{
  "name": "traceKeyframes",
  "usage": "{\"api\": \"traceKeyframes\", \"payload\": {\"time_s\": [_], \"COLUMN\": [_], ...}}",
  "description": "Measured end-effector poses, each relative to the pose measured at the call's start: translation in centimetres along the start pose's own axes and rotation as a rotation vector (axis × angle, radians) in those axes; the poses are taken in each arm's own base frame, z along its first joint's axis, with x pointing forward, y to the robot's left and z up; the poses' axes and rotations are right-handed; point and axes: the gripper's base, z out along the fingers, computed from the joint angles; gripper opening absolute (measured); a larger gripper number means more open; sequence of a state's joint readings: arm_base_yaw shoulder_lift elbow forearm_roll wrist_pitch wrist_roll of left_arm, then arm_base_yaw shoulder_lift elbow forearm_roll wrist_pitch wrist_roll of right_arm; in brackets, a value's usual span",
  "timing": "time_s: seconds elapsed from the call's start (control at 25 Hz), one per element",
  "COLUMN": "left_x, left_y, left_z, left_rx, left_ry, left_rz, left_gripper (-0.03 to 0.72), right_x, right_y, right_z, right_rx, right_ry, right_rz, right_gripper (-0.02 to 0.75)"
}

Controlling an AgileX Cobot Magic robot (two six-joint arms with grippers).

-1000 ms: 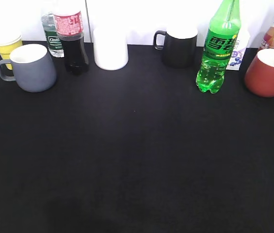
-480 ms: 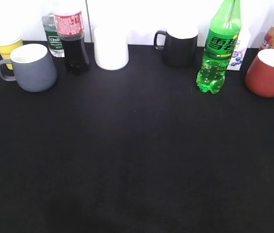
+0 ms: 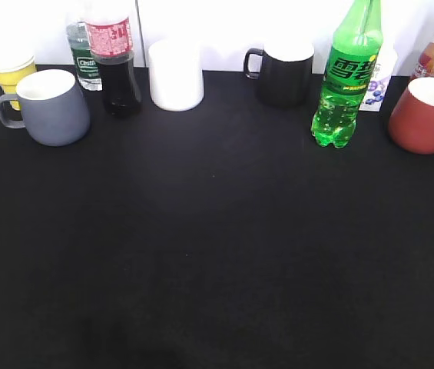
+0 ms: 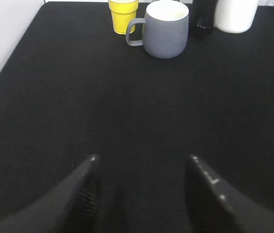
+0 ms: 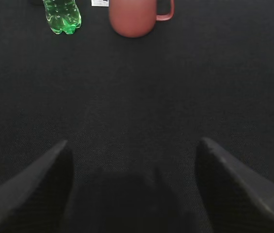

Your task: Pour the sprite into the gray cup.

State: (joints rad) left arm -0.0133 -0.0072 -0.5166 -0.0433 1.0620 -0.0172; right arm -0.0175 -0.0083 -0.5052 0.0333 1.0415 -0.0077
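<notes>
The sprite (image 3: 345, 81), a tall bright-green bottle with a green label, stands upright at the back right; its base shows in the right wrist view (image 5: 62, 17). The gray cup (image 3: 51, 108) sits at the back left, handle to the left; it also shows in the left wrist view (image 4: 165, 29). My left gripper (image 4: 144, 158) is open and empty over bare black cloth, well short of the gray cup. My right gripper (image 5: 133, 141) is open and empty, well short of the sprite. Neither gripper shows in the exterior view.
Along the back stand a yellow cup (image 3: 11, 73), a small clear bottle (image 3: 84, 58), a dark cola bottle (image 3: 114, 61), a white cup (image 3: 175, 74), a black mug (image 3: 283, 71) and a red-brown mug (image 3: 429, 115). The black table (image 3: 217, 246) spreads in front.
</notes>
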Motion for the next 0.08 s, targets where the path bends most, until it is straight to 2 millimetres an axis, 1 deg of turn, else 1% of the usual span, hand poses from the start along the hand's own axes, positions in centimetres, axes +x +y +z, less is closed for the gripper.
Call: {"api": "traceKeyframes", "payload": {"time_s": [0.08], "left_x": [0.0], "left_y": [0.0], "left_z": [0.0], "left_rx": [0.0], "left_ry": [0.0], "left_rz": [0.0], "left_gripper": [0.377], "right_x": [0.0], "right_y": [0.0], "right_z": [0.0], "right_rx": [0.0], "right_ry": [0.0], "right_rz": [0.0], "right_gripper": [0.594]}}
